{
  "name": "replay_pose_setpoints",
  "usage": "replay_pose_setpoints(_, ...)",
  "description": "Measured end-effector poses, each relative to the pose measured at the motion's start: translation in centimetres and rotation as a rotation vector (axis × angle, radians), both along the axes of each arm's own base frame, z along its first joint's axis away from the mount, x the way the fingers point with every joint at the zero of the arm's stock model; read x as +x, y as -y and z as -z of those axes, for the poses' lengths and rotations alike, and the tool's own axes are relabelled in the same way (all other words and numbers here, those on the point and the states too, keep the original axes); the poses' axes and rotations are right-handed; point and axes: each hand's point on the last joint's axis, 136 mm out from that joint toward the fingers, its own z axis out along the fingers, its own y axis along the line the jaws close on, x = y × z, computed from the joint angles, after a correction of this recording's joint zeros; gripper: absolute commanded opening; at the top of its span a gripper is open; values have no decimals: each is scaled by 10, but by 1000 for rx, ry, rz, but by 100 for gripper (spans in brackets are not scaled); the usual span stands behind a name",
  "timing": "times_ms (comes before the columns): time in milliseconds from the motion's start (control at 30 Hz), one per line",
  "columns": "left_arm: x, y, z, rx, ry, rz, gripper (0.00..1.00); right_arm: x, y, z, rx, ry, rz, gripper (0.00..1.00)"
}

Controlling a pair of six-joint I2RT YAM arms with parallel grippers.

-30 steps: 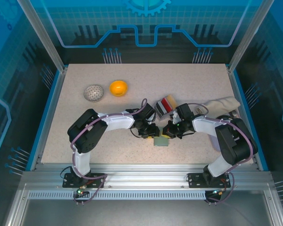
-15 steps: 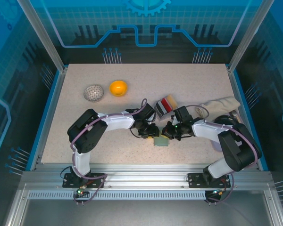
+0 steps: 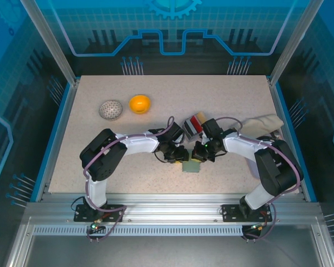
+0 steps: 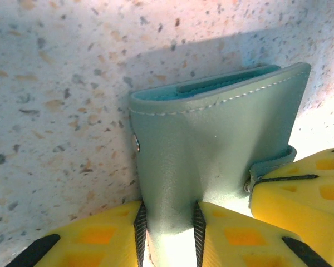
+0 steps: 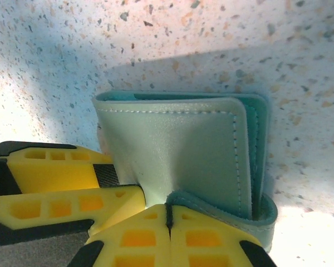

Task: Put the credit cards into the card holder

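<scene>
Aluminium rail (image 3: 167, 214) is seen nearest, on the camera side of the card holder (image 3: 191, 167), with both arm bases bolted to it. A speckled beige table (image 3: 228, 94) lies under the card holder, which is folded, grey-green outside and teal within. Its fold is pinched by the left gripper (image 4: 167, 222). The right gripper (image 5: 168, 216) is pressed together on its puckered edge by the tab strap. From above, most of the card holder is covered by the two grippers. Just beyond it the credit cards (image 3: 195, 122) are stacked in red, black and white, one corner hidden by the right arm. Beyond and to its left a dotted grey ball (image 3: 111, 109) and an orange round thing (image 3: 140, 103) are set side by side. Beyond and to its right a beige cloth (image 3: 261, 123) is partly hidden by the right arm. Blue panels (image 3: 172, 33) with printed line patterns close the far side, and a gear emblem (image 3: 172, 6) is cut off at the top.
</scene>
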Motion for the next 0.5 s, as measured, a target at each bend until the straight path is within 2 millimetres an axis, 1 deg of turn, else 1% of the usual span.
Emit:
replay_pose_setpoints(267, 1, 3, 0, -6, 11, 3, 30, 1, 4, -1, 0, -17, 11, 0)
replay_pose_setpoints(367, 1, 3, 0, -8, 12, 3, 30, 6, 4, 6, -9, -26, 20, 0)
replay_pose_setpoints(500, 1, 2, 1, -8, 12, 2, 30, 6, 2, 13, 1, -54, 41, 0)
